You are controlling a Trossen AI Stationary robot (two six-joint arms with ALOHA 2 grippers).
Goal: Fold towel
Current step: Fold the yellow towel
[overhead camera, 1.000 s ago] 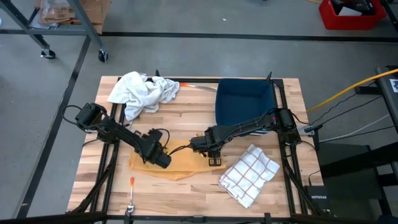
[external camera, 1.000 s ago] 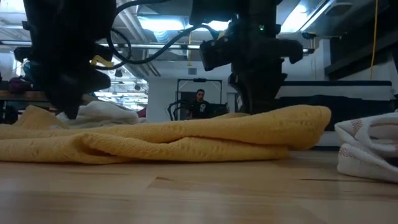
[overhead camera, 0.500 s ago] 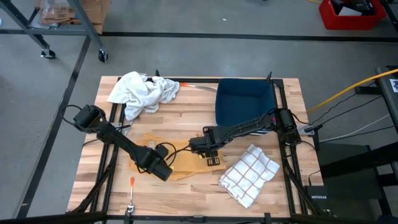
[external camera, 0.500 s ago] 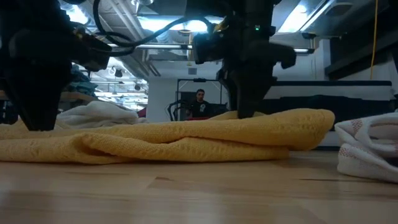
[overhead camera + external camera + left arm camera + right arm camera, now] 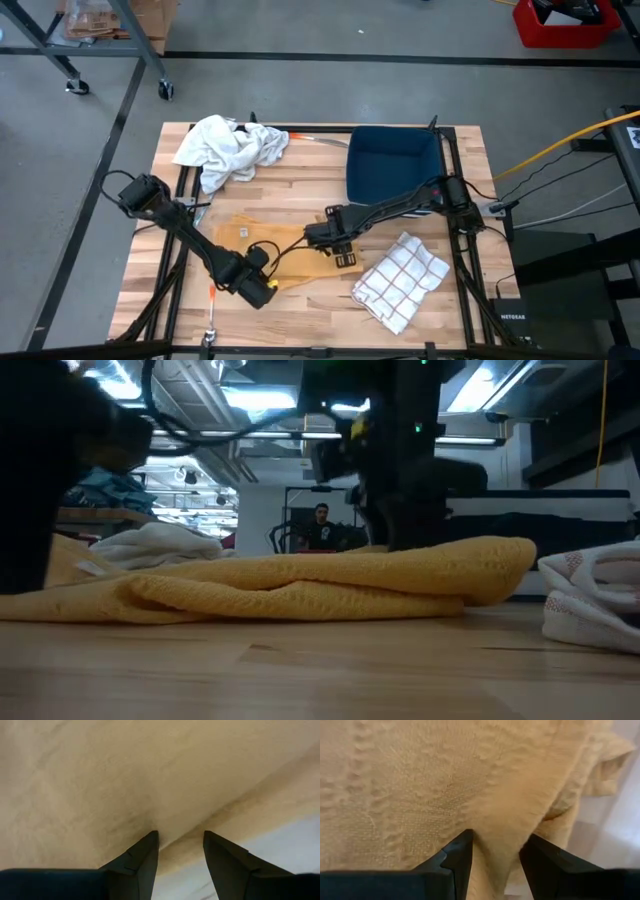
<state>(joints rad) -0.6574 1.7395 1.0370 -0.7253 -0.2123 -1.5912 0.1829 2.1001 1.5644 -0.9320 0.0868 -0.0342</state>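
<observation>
A yellow towel (image 5: 265, 245) lies rumpled on the wooden table, partly doubled over, with a thick rounded right end (image 5: 500, 560). My left gripper (image 5: 262, 293) is open and points steeply down at the towel's near edge (image 5: 215, 817), where cloth meets bare table. My right gripper (image 5: 343, 255) is open and points straight down onto the towel near its right end, with a ridge of cloth (image 5: 495, 850) between its fingers. My left gripper hovers at the towel's near edge with its fingertips (image 5: 150, 840) over the cloth; I cannot tell whether they touch it. My right gripper comes from above, and its open fingertips (image 5: 462, 842) stand on the top layer near the towel's right end. A raised ridge of cloth sits between them. The towel lies rumpled on the table.
A crumpled white cloth (image 5: 228, 148) lies at the far left, and a dark blue bin (image 5: 392, 160) stands at the far right. A red-checked cloth (image 5: 402, 278) lies just right of the towel. An orange-handled tool (image 5: 212, 300) lies near the front edge. A person (image 5: 320, 525) stands in the room behind.
My left gripper has swung from above the towel's middle toward the table's near edge and tipped to point more steeply down. With the arm out of the way, the towel's far left part shows. My right gripper has stayed in place on the towel's right end.
</observation>
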